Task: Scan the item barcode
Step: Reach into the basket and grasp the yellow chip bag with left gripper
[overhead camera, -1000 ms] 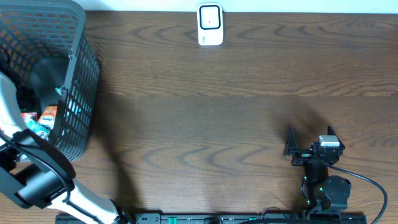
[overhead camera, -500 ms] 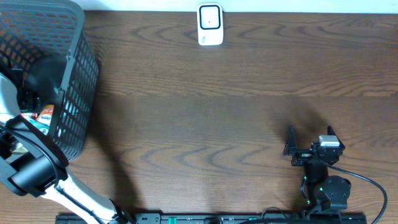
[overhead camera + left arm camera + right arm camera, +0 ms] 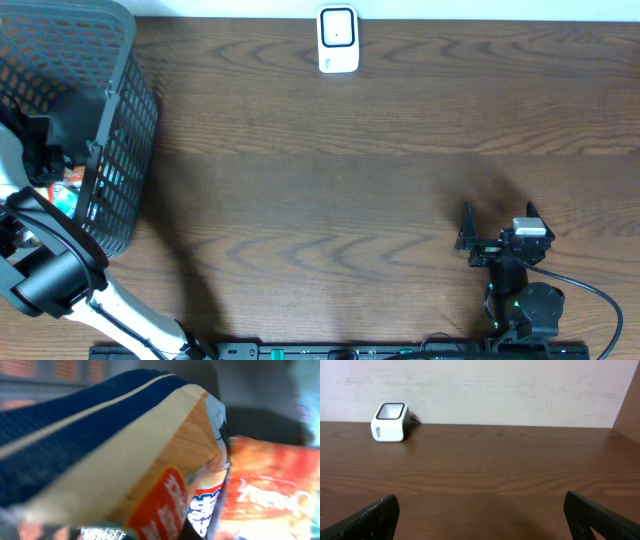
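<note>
Dark brown wood makes the table (image 3: 350, 170) in the overhead view, and a grey mesh basket (image 3: 125, 140) stands on its far left corner. The left arm (image 3: 50, 275) reaches over the near rim of the basket. The left gripper (image 3: 42, 150) is down inside it, among coloured packets (image 3: 66, 190). Its claw is clenched; I cannot tell if it grasps a packet. The white scanner (image 3: 338, 40) stands well to the right of the basket, at the far edge. The right gripper (image 3: 499, 218) is far from the basket, near the front right, its claw released.

In the left wrist view, a blurred blue and cream bag (image 3: 100, 435) fills the picture, very near the camera. A red-orange packet (image 3: 270, 485) lies just beside it, on the right.

In the right wrist view, two dark fingers (image 3: 375, 517) stand wide apart above bare wood, with the scanner ahead on the left.
</note>
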Controlling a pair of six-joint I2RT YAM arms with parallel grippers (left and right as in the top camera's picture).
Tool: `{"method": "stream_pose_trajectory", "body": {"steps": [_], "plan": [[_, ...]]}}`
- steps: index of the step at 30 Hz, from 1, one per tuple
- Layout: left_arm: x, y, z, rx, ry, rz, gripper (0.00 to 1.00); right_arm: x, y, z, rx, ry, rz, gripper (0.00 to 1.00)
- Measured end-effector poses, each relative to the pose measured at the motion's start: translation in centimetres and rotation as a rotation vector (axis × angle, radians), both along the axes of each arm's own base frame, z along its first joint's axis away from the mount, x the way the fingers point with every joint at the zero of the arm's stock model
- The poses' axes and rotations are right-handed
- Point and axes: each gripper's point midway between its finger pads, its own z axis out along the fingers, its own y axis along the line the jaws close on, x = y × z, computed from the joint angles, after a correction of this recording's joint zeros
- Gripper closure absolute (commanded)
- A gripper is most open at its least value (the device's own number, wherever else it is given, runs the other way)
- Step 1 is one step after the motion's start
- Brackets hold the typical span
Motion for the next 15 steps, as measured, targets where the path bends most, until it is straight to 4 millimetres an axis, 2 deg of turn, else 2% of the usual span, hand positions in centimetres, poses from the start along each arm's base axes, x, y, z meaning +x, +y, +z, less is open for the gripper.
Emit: {"method": "stream_pose_trajectory", "body": {"steps": [5, 7, 8, 9, 10, 12, 15], "plan": [[1.1, -1.6, 1.1, -0.071, -0.08, -0.024, 0.93, 0.0, 0.0, 0.0, 0.0, 0.0, 0.0, 0.01], [2.2, -1.9, 2.9, -0.07, -0.161, -0.039, 0.92, 0.0, 0.0, 0.0, 0.0, 0.0, 0.0, 0.01], [2.5, -2.0, 3.8, -0.062, -0.189, -0.045, 0.28, 0.0, 0.0, 0.0, 0.0, 0.0, 0.0, 0.01], [2.7, -2.1, 4.8, -0.051, -0.216, -0.051, 0.02, 0.0, 0.0, 0.0, 0.0, 0.0, 0.0, 0.01], [2.7, -2.2, 6.4, -0.029, -0.248, -0.056, 0.02, 0.0, 0.0, 0.0, 0.0, 0.0, 0.0, 0.01], [2.5, -2.3, 7.9, -0.001, -0.264, -0.056, 0.02, 0.0, 0.0, 0.0, 0.0, 0.0, 0.0, 0.01], [1.9, -1.7, 8.0, 0.033, -0.24, -0.04, 0.02, 0.0, 0.0, 0.0, 0.0, 0.0, 0.0, 0.01]]}}
